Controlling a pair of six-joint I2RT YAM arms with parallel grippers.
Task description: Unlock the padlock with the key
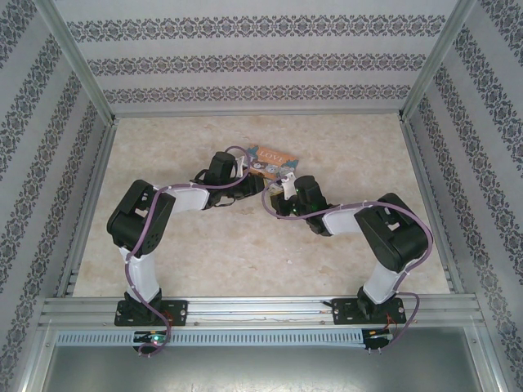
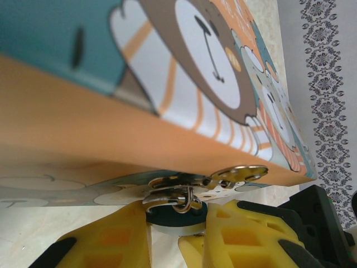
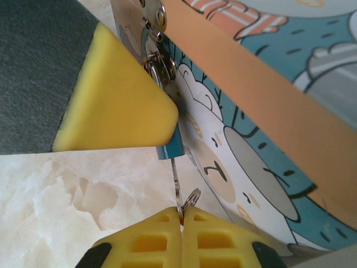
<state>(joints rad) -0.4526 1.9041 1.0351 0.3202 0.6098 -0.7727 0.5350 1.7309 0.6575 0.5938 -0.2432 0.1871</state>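
Marble-patterned table (image 1: 204, 245), both arms reaching toward its far middle, where a colourful tin (image 1: 272, 158) lies flat; from where I stand the two wrists meet at the tin's near edge.

Left gripper (image 2: 177, 222): yellow fingers clamped on the padlock (image 2: 170, 219), one on each side of the blue-teal body, holding it just beside the tin's side wall. The thin silvery shackle (image 2: 181, 202) passes through the tin's hasp (image 2: 240, 173), so the padlock sits at the hasp and is not yet open.

Right gripper (image 3: 181, 222): fingers pressed fully together on the head of the key (image 3: 176, 181), with a small wire ring (image 3: 193, 196) poking out beside them.

Relation governing the coming move: the padlock lies straight ahead of the right fingertips, close by. The key's thin shaft runs in one line from those fingertips to the lower face of the padlock body, where its tip appears seated; the keyhole itself is hidden. The key's long axis matches the body's. I judge the next move to be a twist of the right wrist about that line, with the left grip bracing the body against turning. The right arm carries the key, so the turn is its to make
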